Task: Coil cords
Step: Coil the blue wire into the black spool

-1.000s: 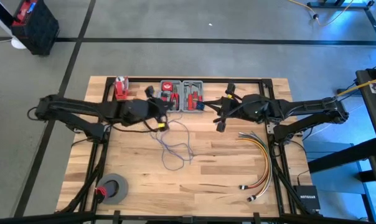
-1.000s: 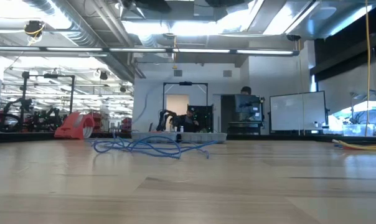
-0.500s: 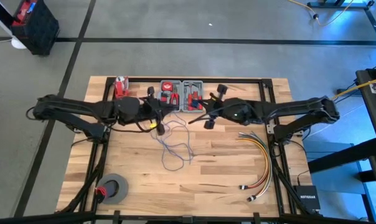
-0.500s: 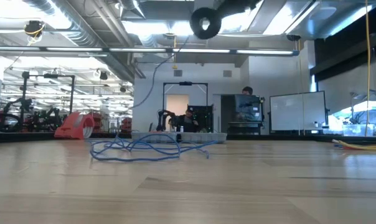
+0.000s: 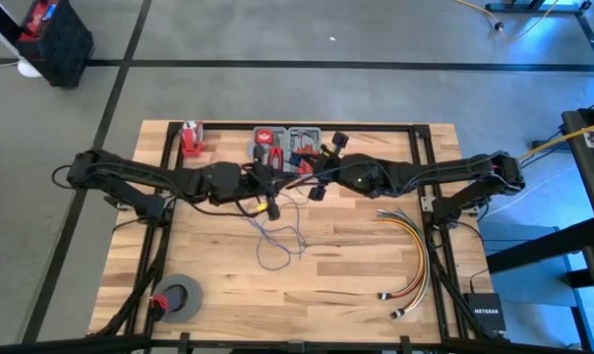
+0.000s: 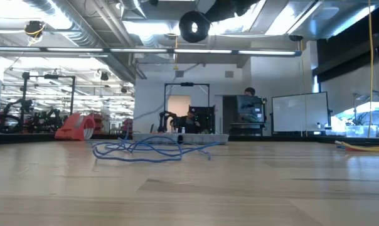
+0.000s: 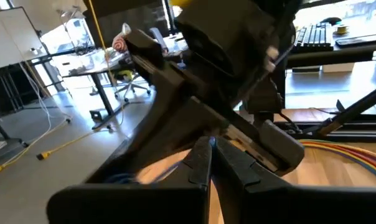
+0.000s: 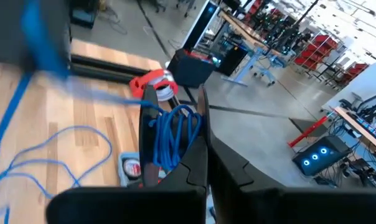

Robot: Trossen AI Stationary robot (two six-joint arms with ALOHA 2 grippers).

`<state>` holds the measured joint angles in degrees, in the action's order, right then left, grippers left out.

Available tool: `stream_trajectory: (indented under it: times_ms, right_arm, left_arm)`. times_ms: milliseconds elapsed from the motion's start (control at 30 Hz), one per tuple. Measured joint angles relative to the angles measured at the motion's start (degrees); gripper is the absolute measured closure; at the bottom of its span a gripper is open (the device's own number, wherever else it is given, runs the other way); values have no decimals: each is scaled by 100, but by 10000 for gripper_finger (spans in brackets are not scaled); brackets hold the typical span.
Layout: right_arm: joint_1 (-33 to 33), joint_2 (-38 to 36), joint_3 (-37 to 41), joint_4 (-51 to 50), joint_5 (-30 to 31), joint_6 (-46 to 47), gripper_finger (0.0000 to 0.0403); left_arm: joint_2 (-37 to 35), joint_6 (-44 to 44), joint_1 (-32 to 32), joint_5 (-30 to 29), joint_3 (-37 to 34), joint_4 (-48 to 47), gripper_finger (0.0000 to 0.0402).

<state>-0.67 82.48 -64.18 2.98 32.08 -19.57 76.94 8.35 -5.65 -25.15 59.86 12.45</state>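
Right end effector [image 8: 203,165] clamps a spool of looped cords [image 8: 175,134] — left end effector [image 7: 211,163] is pressed together.

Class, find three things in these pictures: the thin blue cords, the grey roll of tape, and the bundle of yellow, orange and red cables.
Thin blue cords [image 5: 277,241], high view, on the loose loops on the wood.
Grey roll of tape [image 5: 182,298], high view, on its flat ring.
Bundle of yellow, orange and red cables [image 5: 416,251], high view, on the curved middle stretch.
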Motion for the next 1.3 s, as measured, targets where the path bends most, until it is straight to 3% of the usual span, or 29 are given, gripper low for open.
stream_trajectory:
  times_ms: [300, 700, 1300]
  right_arm:
    - [-7, -121, 2, 881, -411, 259, 397]
    - [-31, -856, 24, 937, -1218, 723, 397]
    - [-420, -1671, 26, 834, -1206, 559, 397]
  left_arm:
    - [666, -56, 9, -8, 2, 388, 397]
    - [884, -165, 168, -23, 28, 548, 396]
    - [899, -128, 164, 22, 14, 416, 396]
